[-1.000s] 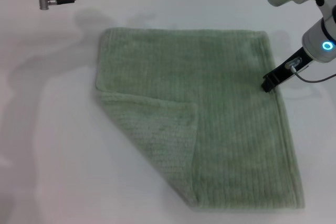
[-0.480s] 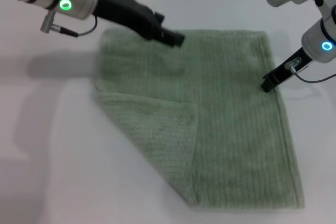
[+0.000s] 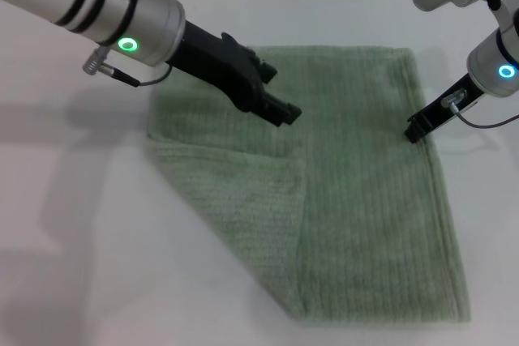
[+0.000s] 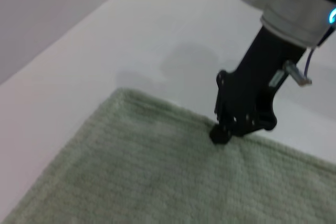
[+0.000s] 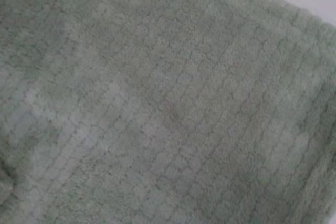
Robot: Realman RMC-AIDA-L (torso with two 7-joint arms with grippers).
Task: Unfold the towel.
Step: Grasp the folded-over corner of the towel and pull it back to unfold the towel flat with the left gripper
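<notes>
towel (image 3: 349,184) lies flat on white table (image 3: 81,224), ribbed sage terry, one corner folded over just below left gripper (image 3: 285,113). left gripper hovers over towel, fingers open. right gripper (image 3: 415,130) tip presses towel's edge; left wrist cam shows contact, open/closed unclear. right wrist cam: only weave.

**Two-tone arms, glowing rings, lots of loose cable**

Both arms are glossy white/silver tubes that end in matte black wrist sections. The left arm (image 3: 122,14) has black bands around its silver shell and a green light ring, plus a metal plug with a thin black cable. The right arm (image 3: 495,62) has a blue-cyan ring, a small silver connector and a looping black cable. Its black gripper (image 4: 231,127) shows tiny screws.
</notes>
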